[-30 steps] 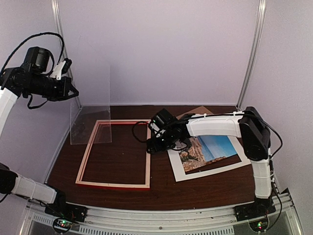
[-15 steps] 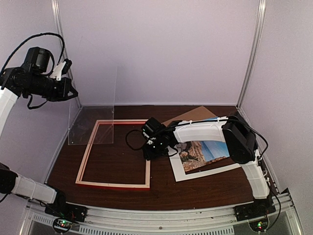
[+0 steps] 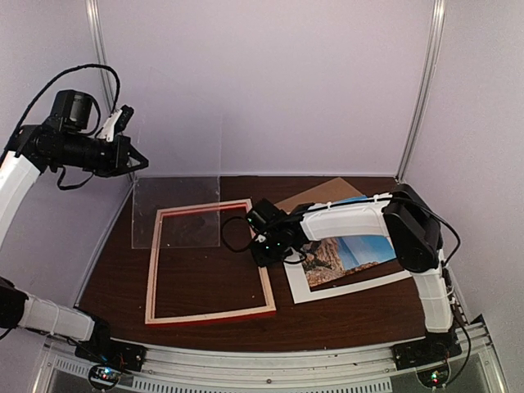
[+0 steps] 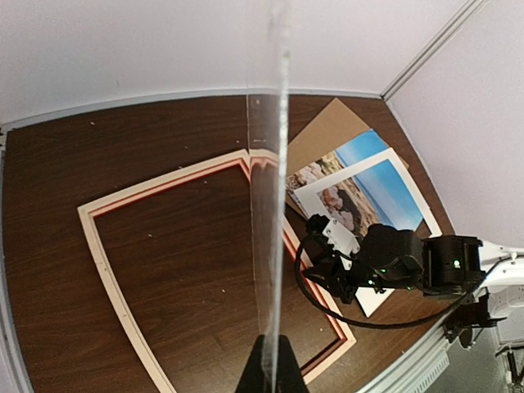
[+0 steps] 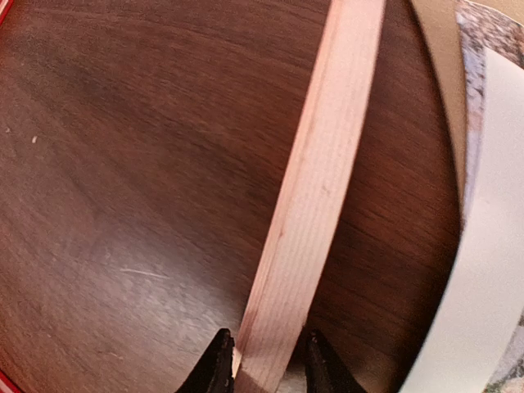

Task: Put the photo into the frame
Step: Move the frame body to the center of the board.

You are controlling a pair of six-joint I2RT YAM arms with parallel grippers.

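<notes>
1. Fingers (image 5: 214, 364) of the right gripper (image 5: 266, 367) pinch the frame (image 5: 319, 188) across its right-hand rail, one tip against each side.
2. Left gripper (image 4: 270, 370) is closed on the edge of a clear pane (image 3: 176, 213), held over the table's (image 3: 106, 270) far left corner.
3. Frame lies flat, pale back up, left of centre. Its long axis runs from near edge to far edge, with the near end skewed rightward.
4. Photo (image 3: 348, 250) lies flat near the right edge, under a white mat (image 3: 352, 282).

White arms (image 3: 352, 214), black joints (image 3: 413, 233) (looped cables (image 3: 90, 66))
</notes>
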